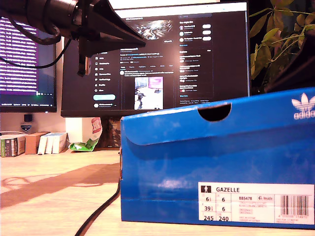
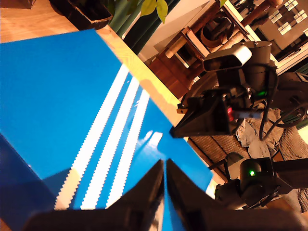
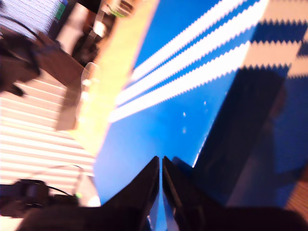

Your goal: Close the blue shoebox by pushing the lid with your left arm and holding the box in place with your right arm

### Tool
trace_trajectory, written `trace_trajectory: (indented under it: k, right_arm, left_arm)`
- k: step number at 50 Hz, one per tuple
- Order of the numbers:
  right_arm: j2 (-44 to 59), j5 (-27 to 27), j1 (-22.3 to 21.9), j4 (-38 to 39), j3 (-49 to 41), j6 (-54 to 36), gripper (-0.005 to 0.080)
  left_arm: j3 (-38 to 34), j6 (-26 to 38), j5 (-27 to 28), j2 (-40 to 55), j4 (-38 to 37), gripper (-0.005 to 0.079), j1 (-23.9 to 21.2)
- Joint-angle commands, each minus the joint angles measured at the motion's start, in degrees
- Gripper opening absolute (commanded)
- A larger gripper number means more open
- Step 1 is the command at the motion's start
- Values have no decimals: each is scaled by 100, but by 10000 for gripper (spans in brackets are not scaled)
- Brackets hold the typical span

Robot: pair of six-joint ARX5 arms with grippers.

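Going left to right across the exterior view: a side screen, then a dark arm (image 1: 93,27) hanging high in front of the big monitor (image 1: 162,59), small cartons (image 1: 29,142) at the back of the wooden surface (image 1: 54,187), a black cable (image 1: 101,211) trailing toward the camera, and then the blue shoebox (image 1: 216,172), which fills the exterior view's right half. Leaves of a plant (image 1: 280,34) show behind it.

The lid (image 1: 197,125) appears to sit over the box walls, its front flap overlapping the body; whether it is fully seated at the far end you cannot tell from here. You look to be near the end of the closing step.

My first gripper (image 2: 163,180) floats above the striped lid top (image 2: 72,110), jaws pressed together with nothing between them. The other arm shows beyond the box in that view. My second gripper (image 3: 161,175) is also above the lid (image 3: 192,86), near its edge, jaws together and empty; that view is blurred, so contact with the cardboard cannot be judged.

The next move calls for you to check the lid's far edge and press down where it rides high while the other gripper steadies a side wall. Nothing sits on the lid. Mind the cable beside the box and the two arms crowding each other.
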Motion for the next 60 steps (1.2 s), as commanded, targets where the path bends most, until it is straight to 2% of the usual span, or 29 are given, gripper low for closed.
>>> trace_trajectory:
  k: [1,12,15,16,18,24,29,32,42,46,47,54,60]
  right_arm:
    - [42,129,48,-83,-28,-118,-11]
    - [44,577,127,-417,-28,-485,-11]
    - [44,573,131,-326,-28,-562,-11]
    - [42,575,129,-264,-28,-564,-11]
    - [31,575,127,-111,-22,-579,-11]
    - [-92,592,81,321,118,-577,-11]
    - [-267,903,15,378,378,-693,-11]
    - [-341,1080,11,448,529,-772,-10]
    - [-350,1139,11,634,1012,-726,-10]
    - [-369,1346,11,651,1095,-820,-10]
    - [-391,1416,11,654,1095,-916,-10]
    - [-579,2153,11,435,1093,-1392,-10]
    - [-776,2603,11,280,1091,-1530,-10]
  left_arm:
    - [39,63,7,42,4,-20,-2]
    - [39,136,7,42,-15,-20,0]
    - [39,136,2,42,-15,-20,-2]
    - [39,376,0,42,-17,-20,0]
    - [39,448,-26,39,-20,-20,7]
    - [39,619,-553,-76,-90,-20,92]
    - [39,933,-1084,-269,-127,-20,221]
    - [39,951,-1115,-372,-66,-19,319]
    - [129,883,-1084,-411,166,-19,662]
    - [129,883,-1126,-417,52,-10,793]
    - [129,1263,-1161,-446,-13,-11,835]
    - [127,1775,-1788,-629,-627,-11,1027]
    - [118,1926,-2098,-809,-929,-11,1163]
